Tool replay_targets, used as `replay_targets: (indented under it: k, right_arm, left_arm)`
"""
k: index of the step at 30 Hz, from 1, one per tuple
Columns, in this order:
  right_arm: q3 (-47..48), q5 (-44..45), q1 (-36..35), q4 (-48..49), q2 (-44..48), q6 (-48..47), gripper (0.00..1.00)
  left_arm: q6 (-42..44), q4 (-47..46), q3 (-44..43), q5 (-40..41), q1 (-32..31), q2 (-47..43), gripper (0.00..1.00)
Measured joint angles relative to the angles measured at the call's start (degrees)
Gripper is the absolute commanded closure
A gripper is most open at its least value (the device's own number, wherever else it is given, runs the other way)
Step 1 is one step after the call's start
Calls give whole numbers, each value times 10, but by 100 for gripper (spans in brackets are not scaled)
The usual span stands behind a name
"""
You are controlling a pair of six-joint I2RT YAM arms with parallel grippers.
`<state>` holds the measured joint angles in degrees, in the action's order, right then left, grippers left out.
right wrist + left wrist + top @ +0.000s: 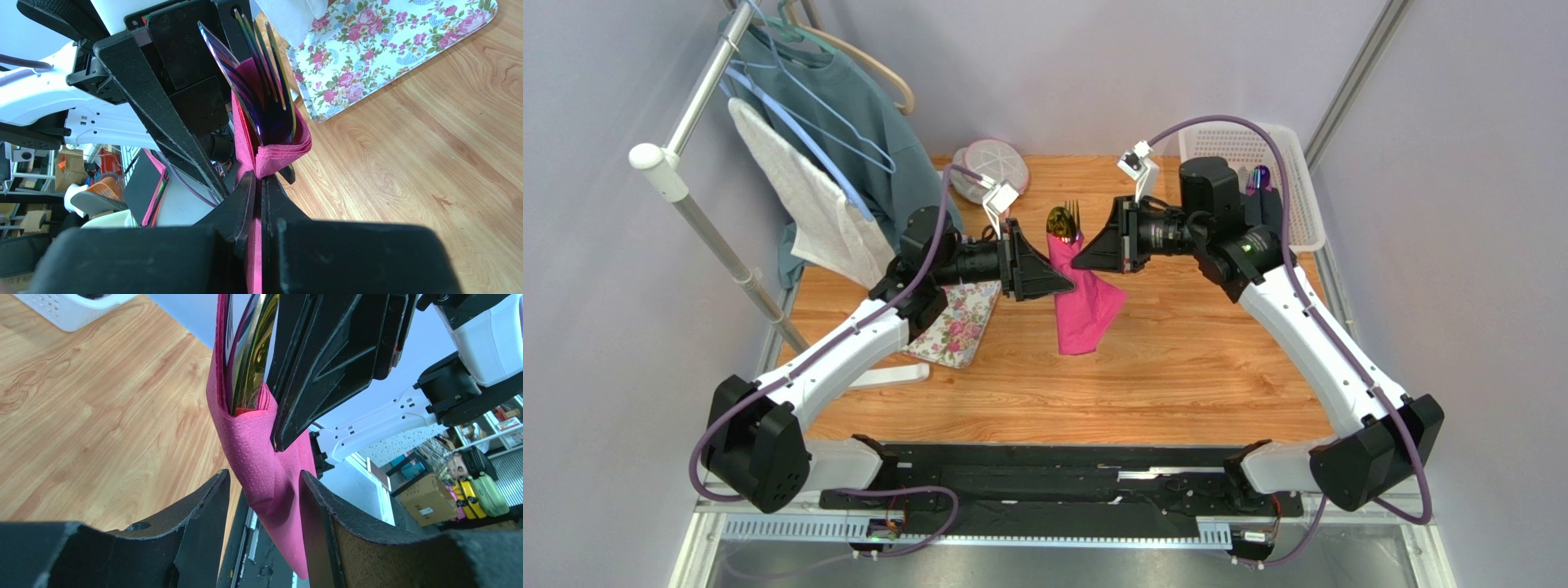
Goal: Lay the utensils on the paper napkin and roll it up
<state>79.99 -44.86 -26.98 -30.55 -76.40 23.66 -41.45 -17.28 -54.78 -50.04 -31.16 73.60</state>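
The magenta paper napkin (1084,306) hangs in the air above the table's middle, folded around the gold utensils (1064,222), whose fork tines and spoon bowl stick out of its top. My right gripper (1085,255) is shut on the napkin bundle; in the right wrist view its jaws (261,184) pinch the pink paper just below the fork (274,67) and spoon (230,73). My left gripper (1058,282) is open on the bundle's left side. In the left wrist view (264,493) the napkin's lower tail (276,478) hangs between its spread fingers (205,520). The gold metal (255,349) shows above.
A floral-print tray (955,325) lies on the wooden table left of the bundle and also shows in the right wrist view (380,49). A white basket (1274,172) stands at the back right. A round mesh laundry bag sits at the back. A clothes rack (707,208) with garments stands at the left.
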Motion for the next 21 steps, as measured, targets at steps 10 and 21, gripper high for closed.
replay_targets:
  k: [10, 21]
  right_arm:
    - [0, 0, 0, 13, 0, 20, 100]
    - [0, 1, 0, 19, 0, 29, 100]
  left_arm:
    - [-36, -33, 0, 9, 0, 3, 46]
    - [-81, -75, 5, 10, 0, 19, 83]
